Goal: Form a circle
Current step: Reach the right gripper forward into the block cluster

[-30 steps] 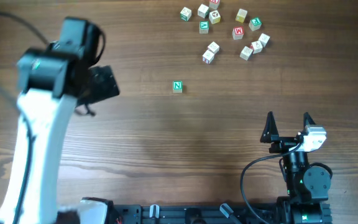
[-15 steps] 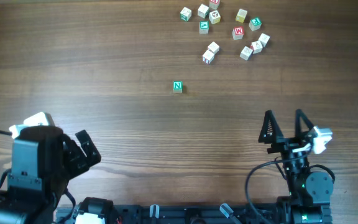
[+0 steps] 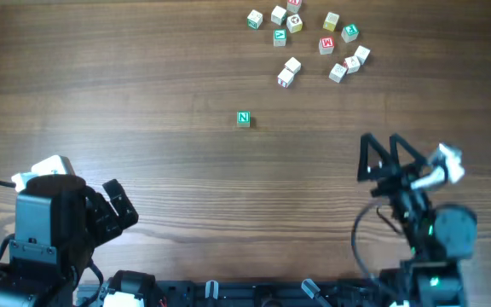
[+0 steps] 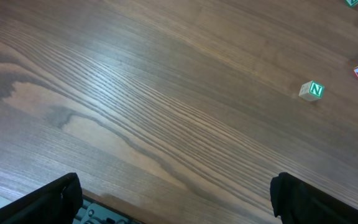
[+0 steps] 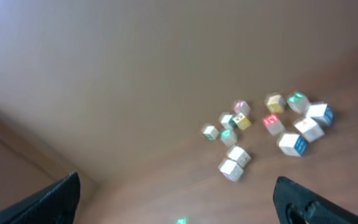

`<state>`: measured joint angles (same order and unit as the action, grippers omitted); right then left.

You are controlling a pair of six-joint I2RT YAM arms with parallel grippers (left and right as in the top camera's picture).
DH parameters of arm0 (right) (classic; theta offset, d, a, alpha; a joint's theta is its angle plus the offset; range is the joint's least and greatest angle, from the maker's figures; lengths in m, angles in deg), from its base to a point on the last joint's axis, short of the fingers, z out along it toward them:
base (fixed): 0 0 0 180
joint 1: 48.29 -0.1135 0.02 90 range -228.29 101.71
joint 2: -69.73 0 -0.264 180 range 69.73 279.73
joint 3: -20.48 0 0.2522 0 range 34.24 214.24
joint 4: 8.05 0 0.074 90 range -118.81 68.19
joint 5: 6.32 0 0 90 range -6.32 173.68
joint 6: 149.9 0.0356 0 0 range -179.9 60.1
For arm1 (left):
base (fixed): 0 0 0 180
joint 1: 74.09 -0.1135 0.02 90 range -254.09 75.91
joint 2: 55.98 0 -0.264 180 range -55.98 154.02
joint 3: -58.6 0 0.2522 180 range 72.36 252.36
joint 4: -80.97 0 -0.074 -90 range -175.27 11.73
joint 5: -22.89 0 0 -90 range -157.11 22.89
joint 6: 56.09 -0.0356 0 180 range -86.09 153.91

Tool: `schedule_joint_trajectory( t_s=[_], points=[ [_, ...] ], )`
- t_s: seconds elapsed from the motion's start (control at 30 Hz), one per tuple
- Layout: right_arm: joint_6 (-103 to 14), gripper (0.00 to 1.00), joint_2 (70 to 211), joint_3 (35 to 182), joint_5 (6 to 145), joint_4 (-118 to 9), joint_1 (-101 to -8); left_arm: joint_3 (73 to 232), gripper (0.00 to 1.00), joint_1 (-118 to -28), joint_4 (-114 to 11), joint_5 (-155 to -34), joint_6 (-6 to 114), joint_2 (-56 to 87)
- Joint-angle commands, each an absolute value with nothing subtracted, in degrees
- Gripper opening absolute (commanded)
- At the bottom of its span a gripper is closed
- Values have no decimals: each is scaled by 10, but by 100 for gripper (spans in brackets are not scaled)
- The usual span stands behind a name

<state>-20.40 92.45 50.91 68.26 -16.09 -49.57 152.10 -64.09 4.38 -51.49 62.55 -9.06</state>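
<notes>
The cubes [image 3: 314, 41] lie in a loose scatter at the far edge of the table [image 3: 143, 94], right of centre, and make a ragged cluster, not a closed ring. Most stand apart from one another. Two at the near left of the group sit touching, and three at its right side run in a short touching row. Some cubes have green or red faces with white letters. One N cube [image 3: 243, 118] with a white letter on a green face sits alone, well apart from the group, nearer the middle of the table. The left gripper [image 3: 119, 205] hangs over the near left corner, far from every cube, its fingers spread wide with only bare wood between them. Its wrist view shows the N cube [image 4: 312, 91] at the upper right and a few cluster cubes at the frame's right edge. The right gripper [image 3: 384, 158] sits at the near right, pointing toward the far edge, its fingers also wide open and gripping nothing. Its wrist view is blurred, but the cubes [image 5: 266, 130] show ahead of it as a small bunch, well beyond the fingertips.
</notes>
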Motion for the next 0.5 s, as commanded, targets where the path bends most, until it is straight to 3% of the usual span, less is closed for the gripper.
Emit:
schedule_joint_trajectory(
  t_s=[0.0, 0.3, 0.47],
  points=[
    [-285, 99, 1080, 642, 672, -228, -494, 1517, 100, -644, 42, -505, 633, -91],
    [-357, 100, 1452, 1046, 656, -510, -494, 1517, 100, -644, 42, -505, 633, -91],
    [-340, 99, 1521, 1071, 645, -433, -494, 1517, 100, -644, 42, -505, 633, -91]
  ],
)
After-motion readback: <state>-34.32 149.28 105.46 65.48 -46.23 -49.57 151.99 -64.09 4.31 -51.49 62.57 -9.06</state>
